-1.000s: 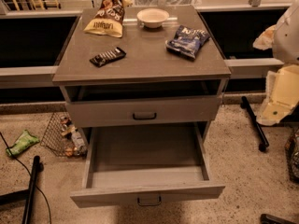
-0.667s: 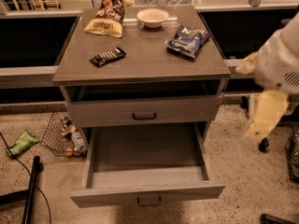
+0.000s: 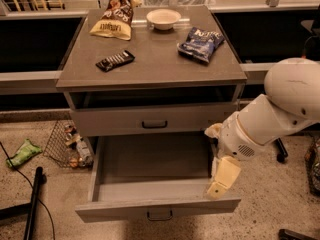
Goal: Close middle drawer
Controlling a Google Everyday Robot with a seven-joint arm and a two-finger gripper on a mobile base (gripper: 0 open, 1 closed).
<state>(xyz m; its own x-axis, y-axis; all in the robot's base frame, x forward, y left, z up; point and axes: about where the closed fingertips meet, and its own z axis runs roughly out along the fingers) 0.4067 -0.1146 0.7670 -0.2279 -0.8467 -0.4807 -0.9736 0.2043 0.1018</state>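
We see the middle drawer (image 3: pixel 150 186) pulled well out from the grey cabinet (image 3: pixel 150 71), its long plain box open to view and empty inside, its flat front panel nearest us with a small dark loop handle (image 3: pixel 160 215) at the centre. Above it the taller-fronted drawer (image 3: pixel 125 121) sits pushed in, with a dark gap between it and the cabinet top. The gripper (image 3: pixel 214 160) hangs at the right side of the open drawer, at the end of a white arm (image 3: pixel 280 109) that reaches in from the right. Its two cream fingers (image 3: pixel 223 176) stand spread apart with nothing between them: the lower one points down over the drawer's right front corner, and the upper one lies by the right end of the drawer above. We cannot tell whether the lower finger touches the drawer. On the cabinet top we see a white bowl (image 3: pixel 163 19), a yellow chip bag (image 3: pixel 114 21), a blue chip bag (image 3: pixel 201 43) and a dark snack bar (image 3: pixel 115 60). On the floor to the left stand a wire basket (image 3: pixel 67 144) and a green packet (image 3: pixel 22 152).
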